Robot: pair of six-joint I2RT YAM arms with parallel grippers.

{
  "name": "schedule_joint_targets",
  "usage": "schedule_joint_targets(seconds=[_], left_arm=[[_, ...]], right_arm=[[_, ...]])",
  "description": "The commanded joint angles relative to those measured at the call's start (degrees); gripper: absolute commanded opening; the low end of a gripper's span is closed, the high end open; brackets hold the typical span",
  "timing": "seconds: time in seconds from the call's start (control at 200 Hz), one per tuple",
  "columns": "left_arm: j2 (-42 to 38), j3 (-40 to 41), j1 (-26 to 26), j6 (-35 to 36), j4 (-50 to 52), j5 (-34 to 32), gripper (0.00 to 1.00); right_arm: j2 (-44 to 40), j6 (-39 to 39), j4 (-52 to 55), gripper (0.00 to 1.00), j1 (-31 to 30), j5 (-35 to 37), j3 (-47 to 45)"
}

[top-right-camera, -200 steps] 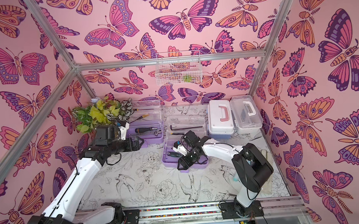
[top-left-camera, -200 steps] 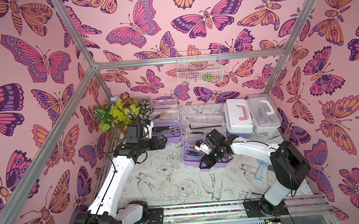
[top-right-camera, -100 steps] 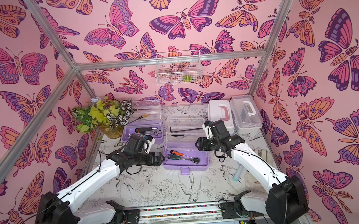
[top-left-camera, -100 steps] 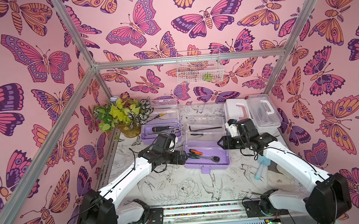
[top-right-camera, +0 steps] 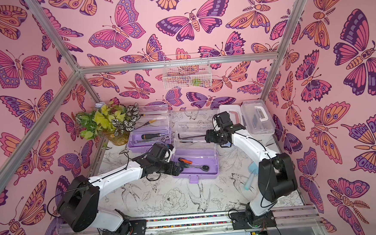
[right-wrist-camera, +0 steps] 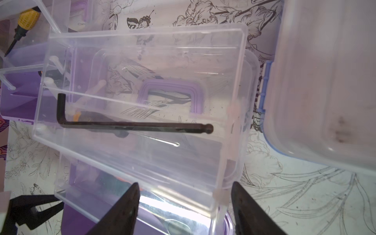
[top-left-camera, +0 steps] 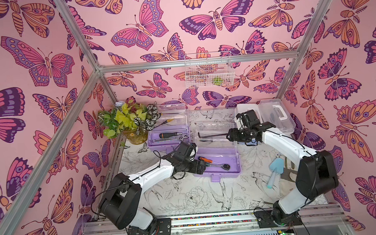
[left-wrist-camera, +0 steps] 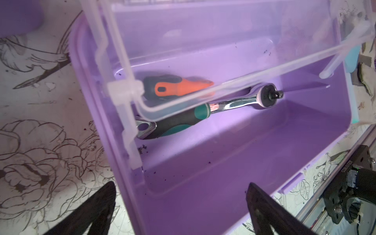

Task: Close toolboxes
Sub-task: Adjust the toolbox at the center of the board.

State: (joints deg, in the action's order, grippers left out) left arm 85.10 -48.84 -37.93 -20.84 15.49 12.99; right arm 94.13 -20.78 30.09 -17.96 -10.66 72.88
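The near lilac toolbox (top-left-camera: 217, 168) (top-right-camera: 194, 170) lies open, with a ratchet (left-wrist-camera: 234, 103) and an orange-handled tool (left-wrist-camera: 179, 87) inside. Its clear tray (right-wrist-camera: 142, 105) holds a black hex key (right-wrist-camera: 132, 126). My left gripper (top-left-camera: 204, 165) (left-wrist-camera: 181, 203) is open, and its jaws straddle that box's left end wall. My right gripper (top-left-camera: 229, 136) (right-wrist-camera: 185, 189) is open at the tray's right corner. The far lilac toolbox (top-left-camera: 168, 139) is open, its clear lid (top-left-camera: 173, 114) upright. A white-lidded toolbox (top-right-camera: 229, 115) and a clear-lidded toolbox (top-left-camera: 276, 117) stand shut at the back right.
A potted plant (top-left-camera: 129, 123) fills the back left corner. A white wire basket (top-left-camera: 209, 73) hangs on the back wall. A light-blue scoop (top-left-camera: 275, 171) lies next to a cloth beside my right arm. The arm rail (top-left-camera: 211, 219) runs along the front edge.
My left arm swung from the far lilac toolbox to the near one's left end. My right arm moved from the near box's front to the tray's right end, its jaws widening.
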Motion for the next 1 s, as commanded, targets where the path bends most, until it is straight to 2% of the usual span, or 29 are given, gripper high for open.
schedule_joint_targets(seconds=[0.0, 0.135, 0.376, 0.616, 0.711, 0.811, 0.991], left_arm=[[-1.8, 1.3, -1.92, -0.17, -1.07, -0.15, 1.0], [-4.12, 3.41, -4.56, -3.39, -3.04, 2.68, 1.0], [-6.66, 2.31, -12.63, -9.03, -3.37, 2.17, 1.0], [-2.73, -1.39, -18.84, -10.98, -3.74, 1.76, 1.0], [-1.36, -2.78, -20.33, -11.53, -3.86, 2.5, 1.0], [-1.32, -3.87, -21.37, -11.83, -3.88, 3.39, 1.0], [-2.56, -4.68, -21.66, -12.28, -4.0, 4.82, 1.0]], right_arm=[[3.17, 1.97, 3.01, 0.71, 0.38, -3.33, 3.39], [4.66, 2.58, 4.25, 0.71, 0.39, -9.46, 4.51], [4.91, 4.92, 4.53, 0.71, -0.32, -17.45, 4.29], [10.02, 9.15, 7.89, 0.72, -3.63, -22.71, 7.93], [9.46, 9.17, 7.03, 0.73, -5.55, -23.36, 8.7], [5.22, 6.9, 5.63, 0.75, -5.47, -19.84, 7.78], [-9.0, -0.38, 10.22, 0.78, -3.14, 1.64, 1.92]])
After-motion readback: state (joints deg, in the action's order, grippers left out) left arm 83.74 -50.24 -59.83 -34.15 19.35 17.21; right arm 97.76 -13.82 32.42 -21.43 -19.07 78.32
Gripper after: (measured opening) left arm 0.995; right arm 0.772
